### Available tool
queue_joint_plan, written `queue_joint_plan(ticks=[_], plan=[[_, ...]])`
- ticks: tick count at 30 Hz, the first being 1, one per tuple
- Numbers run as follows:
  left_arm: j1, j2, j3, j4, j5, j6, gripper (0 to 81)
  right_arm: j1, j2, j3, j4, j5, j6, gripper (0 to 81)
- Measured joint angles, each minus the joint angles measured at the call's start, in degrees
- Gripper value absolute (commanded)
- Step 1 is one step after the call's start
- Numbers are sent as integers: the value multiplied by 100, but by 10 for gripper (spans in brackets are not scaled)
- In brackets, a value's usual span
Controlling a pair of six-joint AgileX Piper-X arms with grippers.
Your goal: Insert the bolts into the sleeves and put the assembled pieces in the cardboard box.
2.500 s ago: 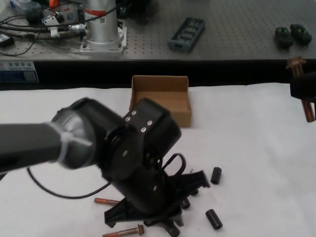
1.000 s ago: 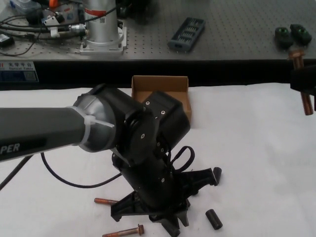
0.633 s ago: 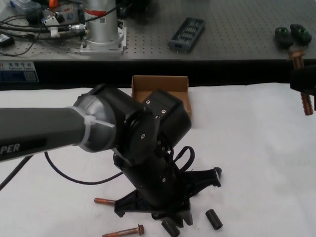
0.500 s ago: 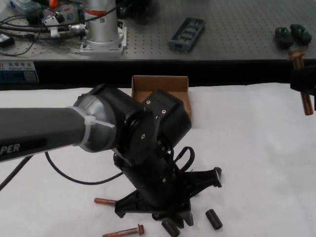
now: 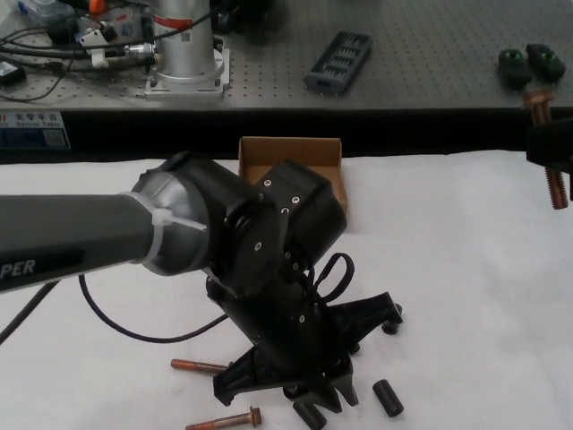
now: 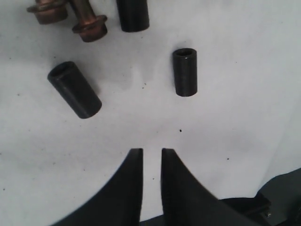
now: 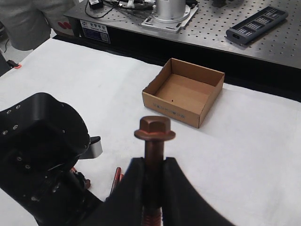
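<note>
Beyond my left gripper (image 6: 151, 152), the picture's edge cuts a flanged bolt (image 6: 89, 26) and a second bolt (image 6: 47, 12) down to their heads, and a sleeve (image 6: 132, 14) to a stub. My right gripper (image 7: 152, 162) hides the held bolt's (image 7: 154, 129) middle. My left arm (image 5: 260, 260) covers most of the cardboard box's (image 5: 286, 152) near wall.

The whole work surface is covered with a white cloth (image 5: 466, 296). Behind it there's a dark perforated breadboard (image 5: 421, 54). On that: a chunky silver column (image 5: 183, 40) on a base plate, a mess of cables (image 5: 54, 40) to its left, a dark slotted tray (image 5: 338, 59) lying at an angle, and two little black-and-green bits (image 5: 531, 64) at far right. There's a blue label (image 5: 33, 128) on the front edge too.
</note>
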Motion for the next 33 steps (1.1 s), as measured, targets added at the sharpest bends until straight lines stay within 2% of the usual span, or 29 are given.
queue_joint_plan(ticks=[10,19,22,25,30,33], plan=[[0,0,0,-6,0,539,114,0,0,0,0,0,0,24],[0,0,0,-6,85,2095,114,0,0,0,0,0,0,24],[0,0,0,-6,252,3038,114,0,0,0,0,0,0,24],[0,0,0,-14,349,3554,114,0,0,0,0,0,0,24],[0,0,0,-14,349,3674,114,0,0,0,0,0,0,24],[0,0,0,-14,349,3182,114,0,0,0,0,0,0,24]])
